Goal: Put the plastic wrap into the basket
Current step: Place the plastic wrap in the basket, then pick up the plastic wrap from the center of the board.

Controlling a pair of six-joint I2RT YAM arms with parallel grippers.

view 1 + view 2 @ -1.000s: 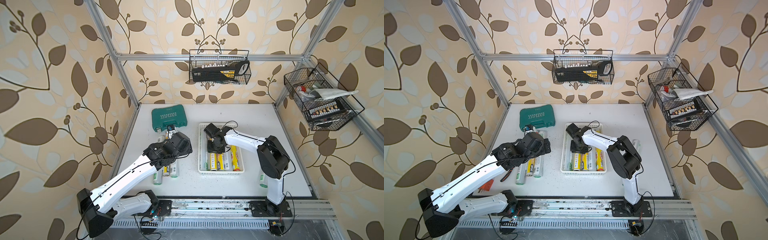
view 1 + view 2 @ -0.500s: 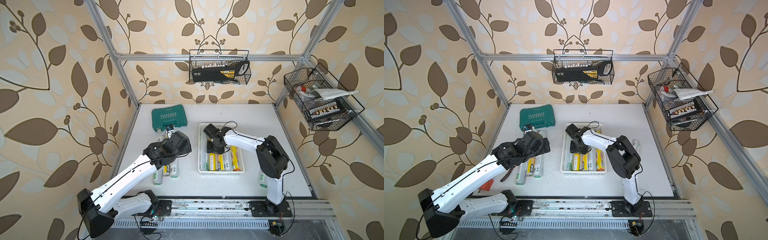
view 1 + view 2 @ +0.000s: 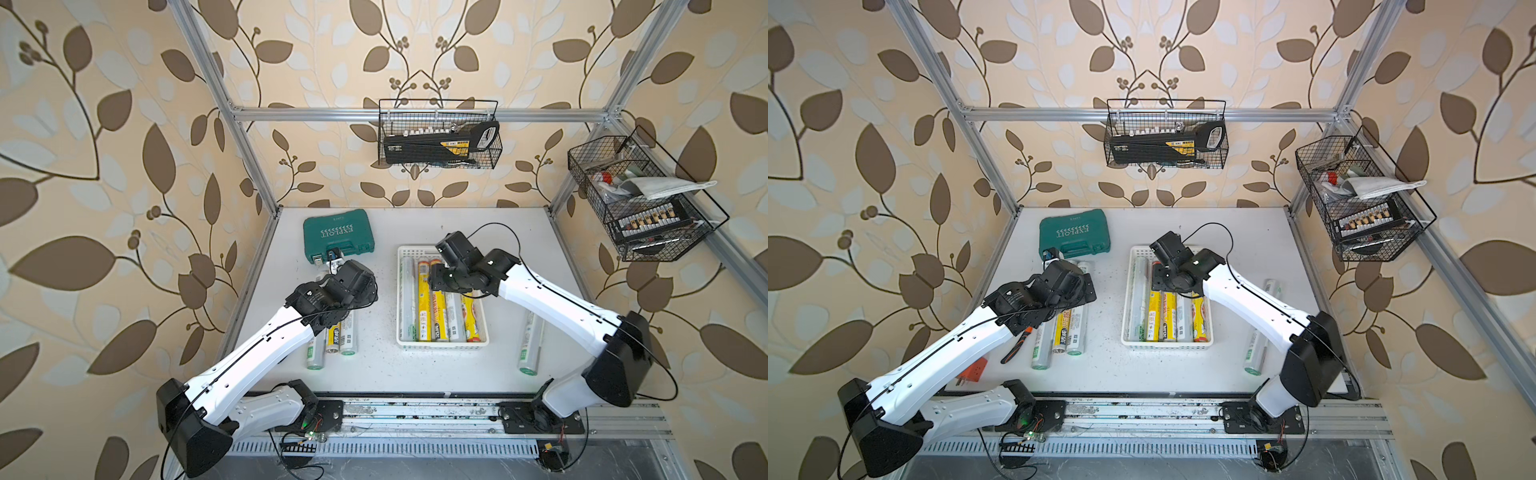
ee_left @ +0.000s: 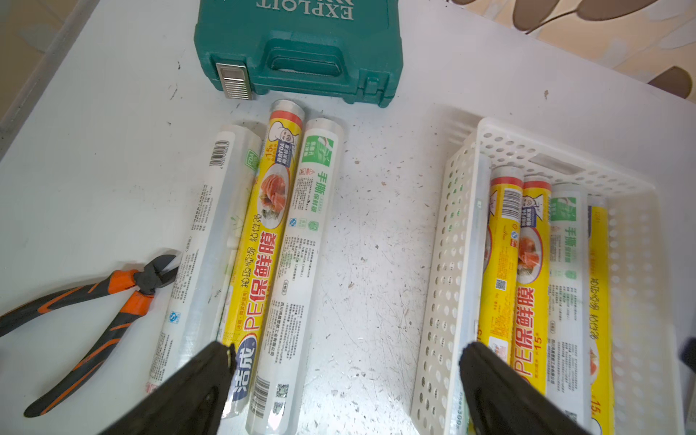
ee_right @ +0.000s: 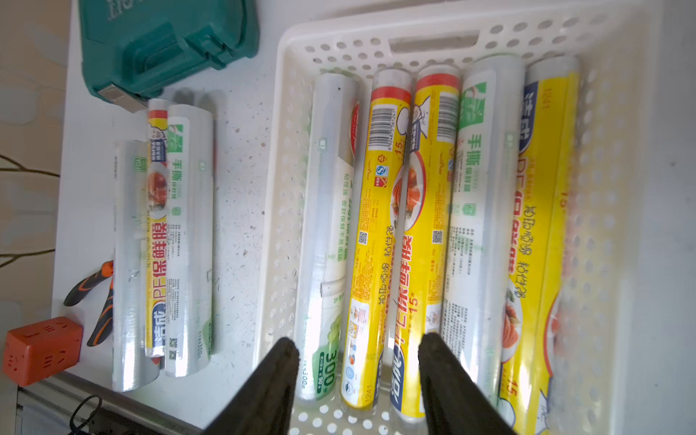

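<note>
Poised with left gripper point(image 4: 346, 350) spread wide and empty high above three plastic wrap rolls point(image 3: 348, 338) left of centre, right gripper point(image 5: 357, 341) parted and empty above the part-filled basket point(image 3: 442, 344) at centre; risks pinching two touching rolls together or rolling one into the pliers point(image 4: 145, 280).

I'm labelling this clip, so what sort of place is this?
Likely a mock-up robot test booth, not a real room: silver aluminium frame bars border leaf-patterned wallpaper panels, and a metal mounting rail edges the white tabletop.
</note>
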